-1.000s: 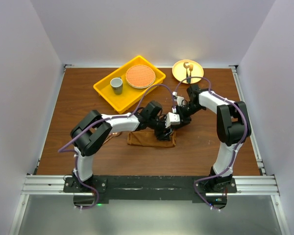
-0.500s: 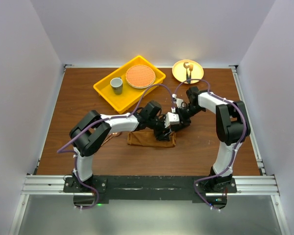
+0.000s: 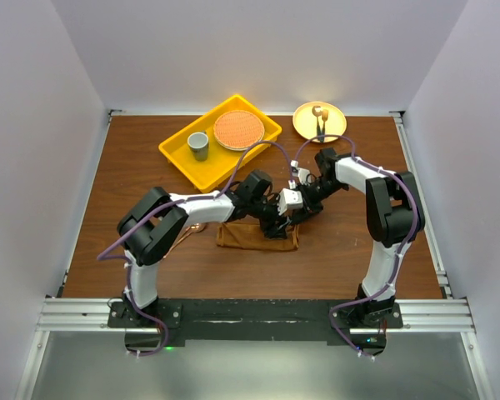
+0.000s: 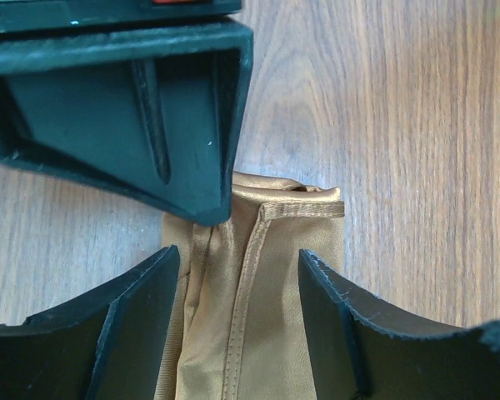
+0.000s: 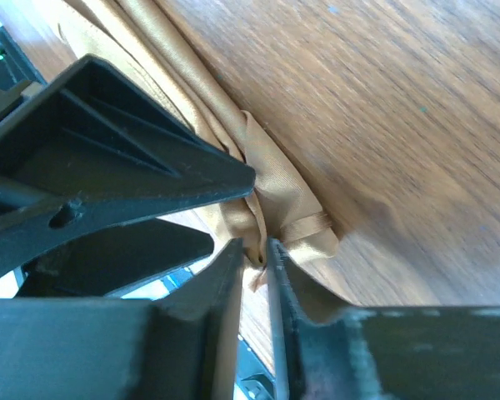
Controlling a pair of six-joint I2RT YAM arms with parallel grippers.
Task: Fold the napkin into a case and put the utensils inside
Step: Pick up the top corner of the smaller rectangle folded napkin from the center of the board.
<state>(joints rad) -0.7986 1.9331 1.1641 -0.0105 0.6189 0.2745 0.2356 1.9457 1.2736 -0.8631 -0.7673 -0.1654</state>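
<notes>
from my end, both arms reach in from the near edge and meet over the middle of the wooden surface [image 3: 317, 262]. the napkin [image 3: 246, 237] lies there, folded into a narrow rust-brown oblong running left to right. its right end sits under the spot where the two wrists come together.

the left fingers [image 4: 125, 325] are released. they stand spread on either side of the cloth's folded end, with the hemmed edge lying loose between them.

the right fingers [image 5: 192, 333] are clenched on the napkin. a small fold at its corner is caught in the thin slit between their tips, close against one of the left fingers.

farther back, left of centre, a yellow tray [image 3: 225, 162] sits at an angle. it holds a grey cup [image 3: 198, 146] and a round orange plate [image 3: 237, 130]. to its right, near the far edge, a yellow plate [image 3: 304, 125] carries a dark-handled utensil [image 3: 321, 125].
</notes>
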